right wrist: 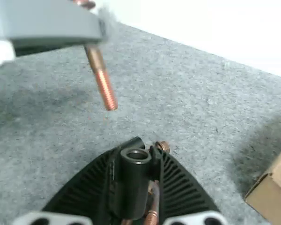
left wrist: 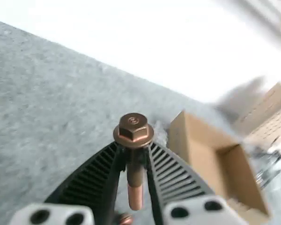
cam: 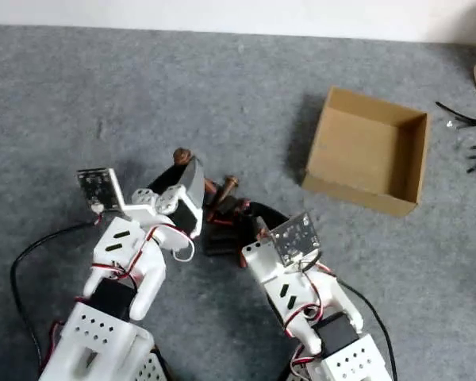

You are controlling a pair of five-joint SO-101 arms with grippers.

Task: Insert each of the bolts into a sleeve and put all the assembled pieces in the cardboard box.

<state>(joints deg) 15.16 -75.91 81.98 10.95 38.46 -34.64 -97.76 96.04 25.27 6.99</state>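
Note:
My left gripper (left wrist: 133,151) is shut on a copper bolt (left wrist: 134,133), head up, held above the grey carpet. In the high view that left gripper (cam: 192,173) stands left of centre, the bolt's head (cam: 181,155) at its tip. My right gripper (right wrist: 136,148) is shut on a black sleeve (right wrist: 133,183), whose open end faces up. The held bolt's threaded shaft (right wrist: 103,82) hangs tilted, above and a little aside of the sleeve's mouth. The right gripper (cam: 230,226) sits close beside the left one. The cardboard box (cam: 369,151) lies open at the right.
Loose copper bolts (cam: 228,186) and dark sleeves lie on the carpet between the two grippers, with one bolt (right wrist: 162,146) just past the held sleeve. Small black parts (cam: 470,147) lie scattered at the far right edge. Open carpet stretches behind and to the left.

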